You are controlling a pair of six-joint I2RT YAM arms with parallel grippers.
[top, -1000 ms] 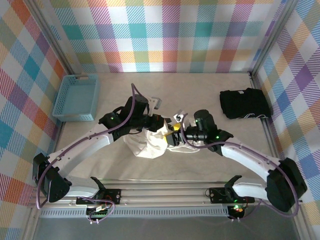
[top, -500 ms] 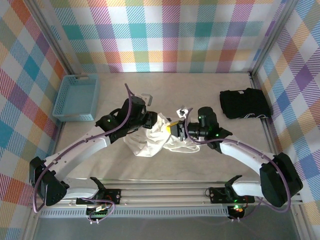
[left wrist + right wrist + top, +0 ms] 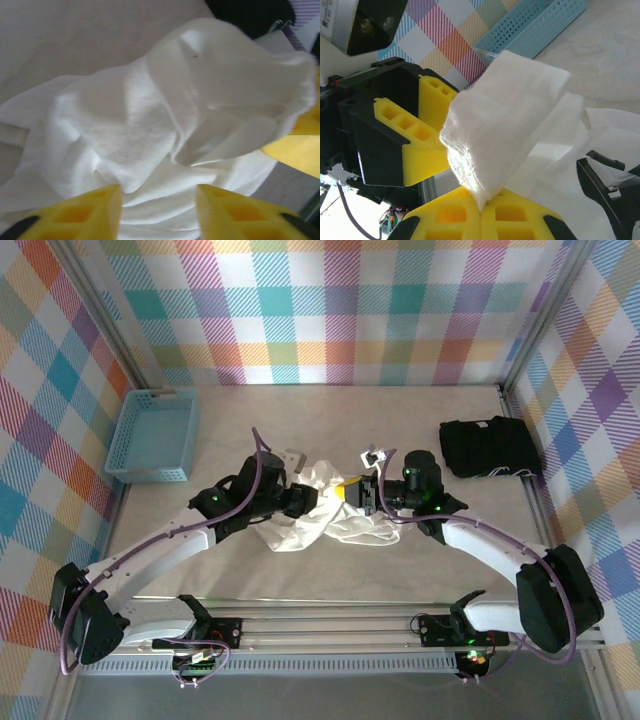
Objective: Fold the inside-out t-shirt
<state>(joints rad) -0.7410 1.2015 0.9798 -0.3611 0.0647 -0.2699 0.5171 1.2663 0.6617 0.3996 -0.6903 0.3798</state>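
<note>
The inside-out t-shirt (image 3: 322,512) is a bunched white heap in the middle of the table. My right gripper (image 3: 481,205) is shut on a raised fold of the t-shirt (image 3: 505,120), pinched between its yellow fingertips. It sits at the heap's right side (image 3: 358,496). My left gripper (image 3: 157,200) is open, its yellow fingers (image 3: 85,212) apart over wrinkled cloth of the t-shirt (image 3: 115,130), and nothing is pinched. It is at the heap's left side (image 3: 303,502), facing the right gripper from close by.
A blue basket (image 3: 155,435) stands at the back left, also in the right wrist view (image 3: 540,22). A black folded garment (image 3: 490,447) lies at the back right. Checked walls close off the table on three sides.
My left gripper has opened and let go of the cloth. My right gripper has shut on a fold and drawn it up and slightly back. The heap has spread a little.
</note>
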